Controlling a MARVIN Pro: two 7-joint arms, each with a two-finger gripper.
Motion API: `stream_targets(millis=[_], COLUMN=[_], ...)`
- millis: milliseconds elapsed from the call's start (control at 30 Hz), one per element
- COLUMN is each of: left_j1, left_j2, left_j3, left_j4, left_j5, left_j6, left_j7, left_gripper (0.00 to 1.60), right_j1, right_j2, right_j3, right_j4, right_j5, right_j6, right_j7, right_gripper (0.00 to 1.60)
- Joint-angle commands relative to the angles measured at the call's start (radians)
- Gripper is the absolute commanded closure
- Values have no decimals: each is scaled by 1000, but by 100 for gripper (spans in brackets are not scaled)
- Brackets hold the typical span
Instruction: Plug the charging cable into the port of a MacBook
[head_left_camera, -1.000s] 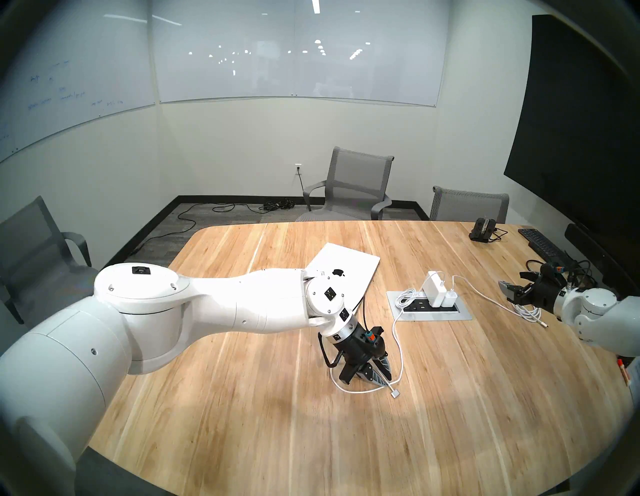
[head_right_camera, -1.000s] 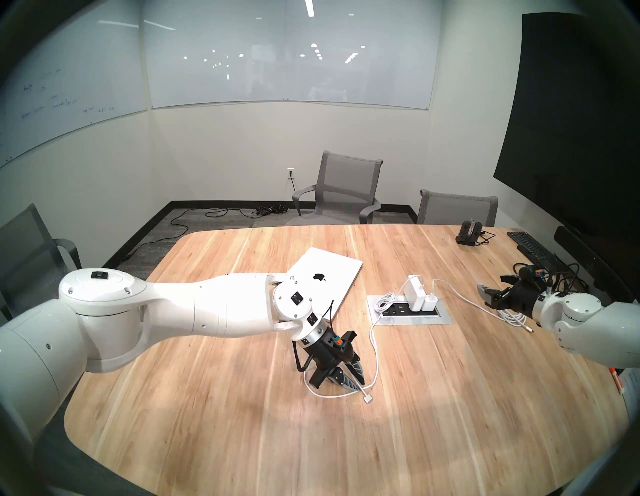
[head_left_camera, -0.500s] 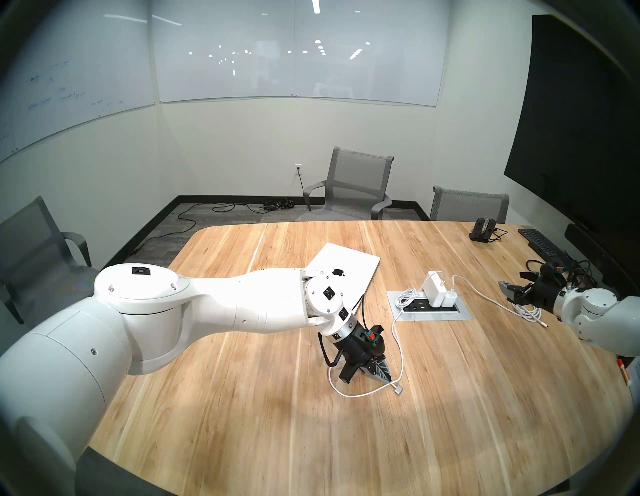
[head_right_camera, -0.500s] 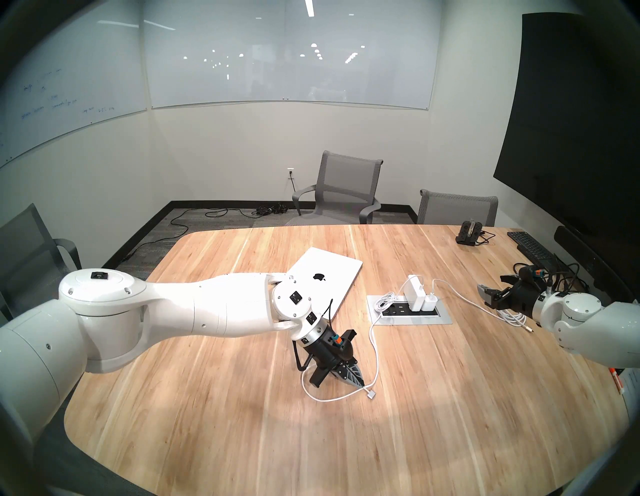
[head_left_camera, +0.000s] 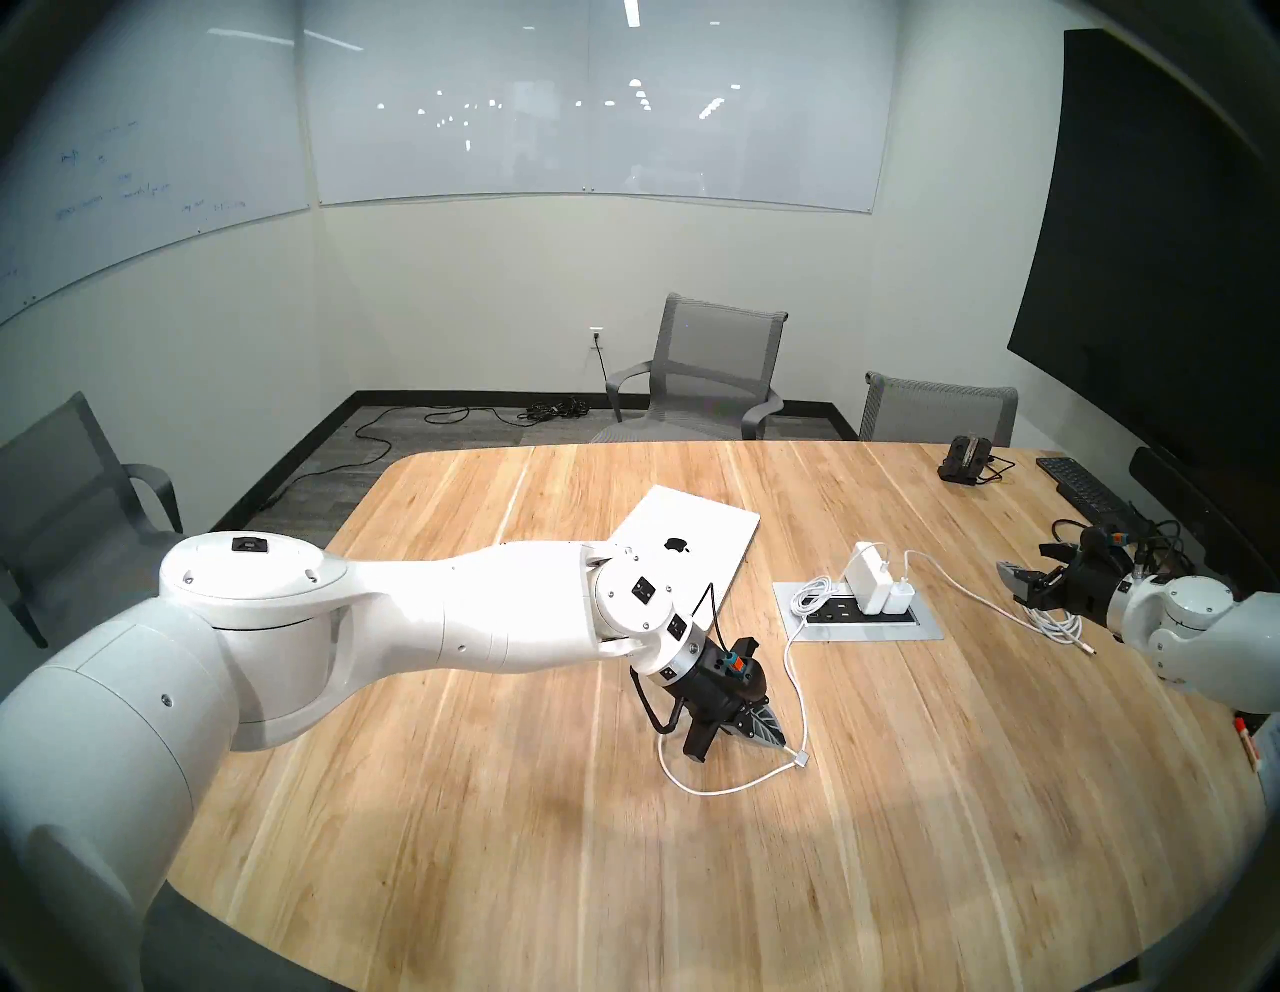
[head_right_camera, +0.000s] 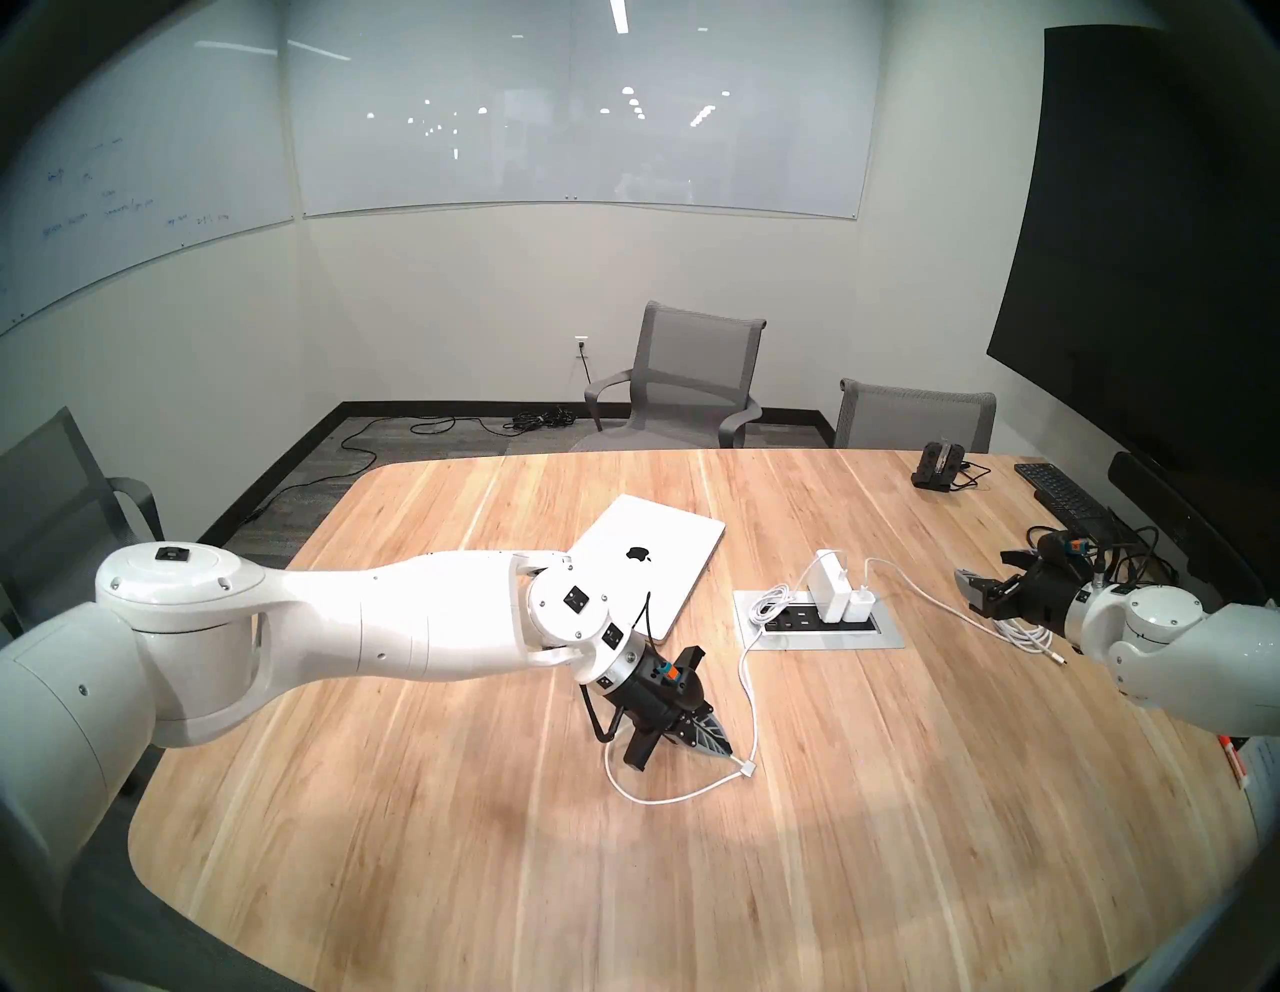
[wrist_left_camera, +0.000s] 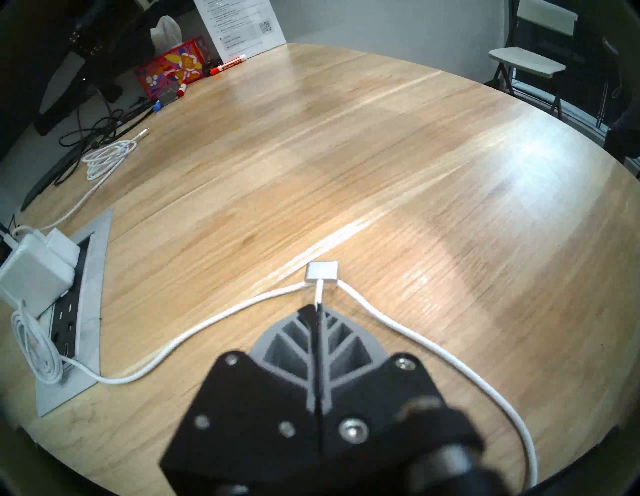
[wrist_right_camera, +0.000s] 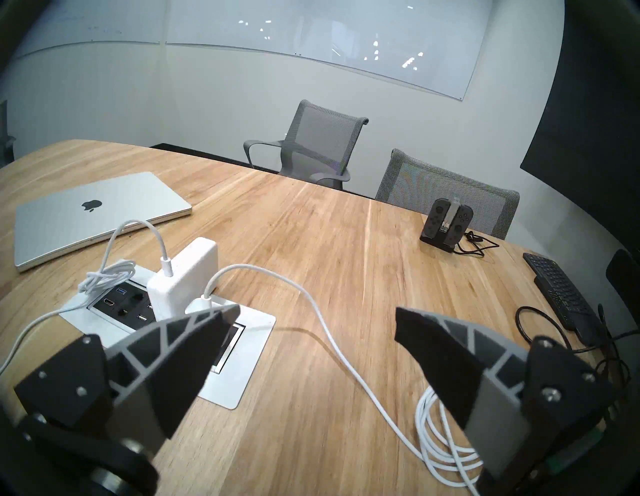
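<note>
My left gripper is shut on the white charging cable, just behind its small square silver connector. The connector sticks out past the fingertips, low over the table. From the connector the cable loops back to the large white power brick. The closed silver MacBook lies flat beyond my left wrist, also seen in the right wrist view. Its port is too small to make out. My right gripper hovers open and empty at the table's right side.
A silver outlet panel is set into the table and holds the brick and a small charger. A second white cable coils near my right gripper. A black keyboard, a controller dock, markers and chairs line the edges.
My left gripper shut on the cable behind the connector. It then drew the connector a little right and away from me, and the left arm shifted slightly. The right arm stayed still.
</note>
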Motion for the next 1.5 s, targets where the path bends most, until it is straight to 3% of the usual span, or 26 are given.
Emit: stream_targets(millis=[0, 333, 367, 567, 600, 967, 1100, 1133, 1200, 1267, 1467], left_j1=[-1, 34, 39, 68, 66, 36, 28, 16, 3, -2, -24], left_j2=[102, 247, 240, 334, 319, 446, 507, 498, 552, 541, 616], left_j3=[-26, 7, 22, 60, 76, 86, 86, 95, 68, 63, 52], left_j4=[-99, -225, -202, -234, -204, -258, -325, -324, -406, -392, -508], left_j5=[-7, -12, -26, -39, -54, -78, -65, -69, -43, -43, -24], left_j6=[15, 23, 25, 27, 29, -44, -70, -76, -70, -84, -15], left_j7=[82, 187, 191, 247, 254, 394, 460, 471, 505, 505, 572], left_gripper=[160, 160, 160, 160, 160, 160, 160, 160, 160, 160, 160], right_j1=[14, 12, 12, 11, 11, 11, 11, 11, 11, 11, 12], right_j2=[2, 2, 2, 1, 1, 1, 2, 2, 2, 2, 2], right_j3=[10, 11, 11, 11, 11, 11, 11, 11, 11, 11, 11], right_j4=[-2, -2, -2, -1, -1, -1, -2, -2, -2, -2, -2], right_j5=[-2, -2, -2, -1, -1, -1, -1, -2, -2, -2, -2], right_j6=[-6, -5, -5, -5, -5, -5, -5, -5, -5, -5, -5], right_j7=[2, 2, 2, 1, 1, 1, 2, 2, 2, 2, 2], right_gripper=[0, 0, 0, 0, 0, 0, 0, 0, 0, 0, 0])
